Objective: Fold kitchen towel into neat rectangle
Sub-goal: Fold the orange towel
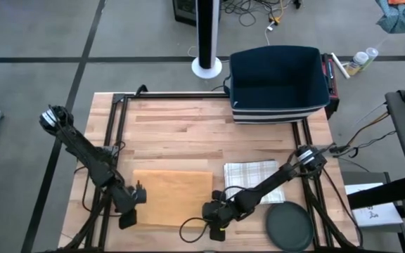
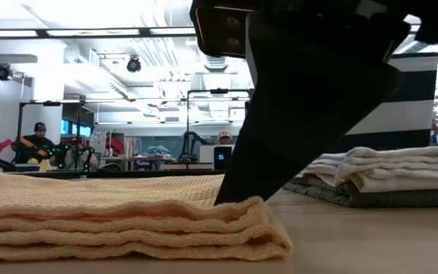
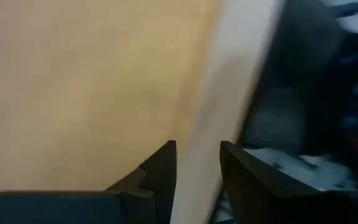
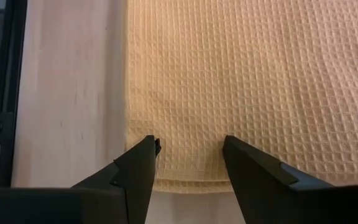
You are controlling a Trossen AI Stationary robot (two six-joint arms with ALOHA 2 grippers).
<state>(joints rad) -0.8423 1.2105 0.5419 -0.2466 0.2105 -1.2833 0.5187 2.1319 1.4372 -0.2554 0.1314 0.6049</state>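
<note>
The wooden table (image 1: 181, 126) is topped by the folded yellow kitchen towel (image 1: 172, 197), near centre. The right gripper (image 4: 188, 149) is parted over its right edge, grasping nothing; the left gripper (image 3: 197, 163) is spread at its left, empty too.

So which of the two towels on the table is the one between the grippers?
The plain yellow waffle-weave towel, folded, lying between the left gripper and the right gripper. The checked towel lies apart, under the right arm, farther back.

Robotics lab / open workshop: wood counter (image 1: 188, 133) on a taped concrete floor (image 1: 41, 42), loose cables (image 1: 248, 10), ceiling strip lights (image 2: 90, 32), people at workstations (image 2: 36, 144) behind.
</note>
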